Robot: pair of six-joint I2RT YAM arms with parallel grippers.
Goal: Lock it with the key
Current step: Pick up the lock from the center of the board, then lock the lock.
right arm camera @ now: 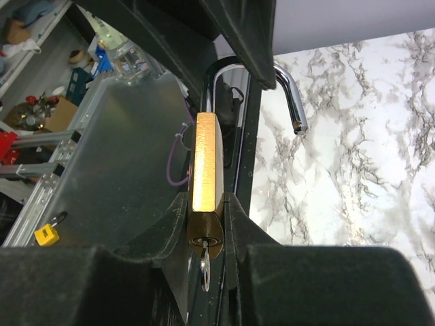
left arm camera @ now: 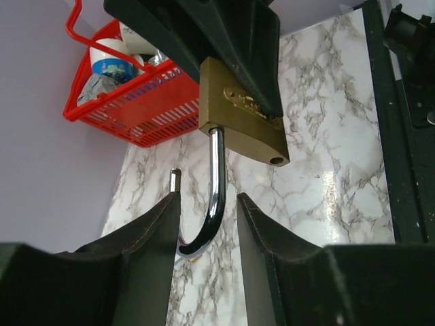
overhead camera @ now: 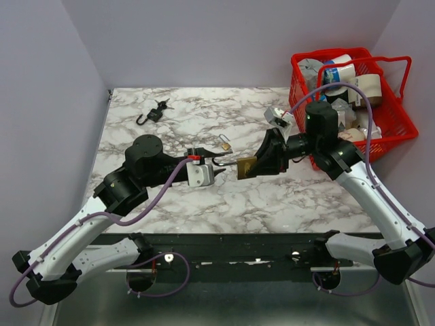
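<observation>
My right gripper (overhead camera: 264, 161) is shut on the body of a large brass padlock (overhead camera: 246, 166) and holds it above the table's middle. The padlock's chrome shackle (left arm camera: 216, 197) is open. In the right wrist view the padlock (right arm camera: 204, 170) sits between the jaws, with a small silver key (right arm camera: 205, 268) in its keyhole. My left gripper (overhead camera: 221, 161) is open, its fingers (left arm camera: 158, 234) on either side of the shackle without gripping it. The bunch of black-headed keys (overhead camera: 163, 104) lies at the far left beside a squat black padlock (overhead camera: 151, 115). A small brass padlock (overhead camera: 225, 144) lies mid-table.
A red basket (overhead camera: 401, 125) full of tape rolls and odd items stands at the far right, behind my right arm. The table's front edge has a black rail (overhead camera: 224, 241).
</observation>
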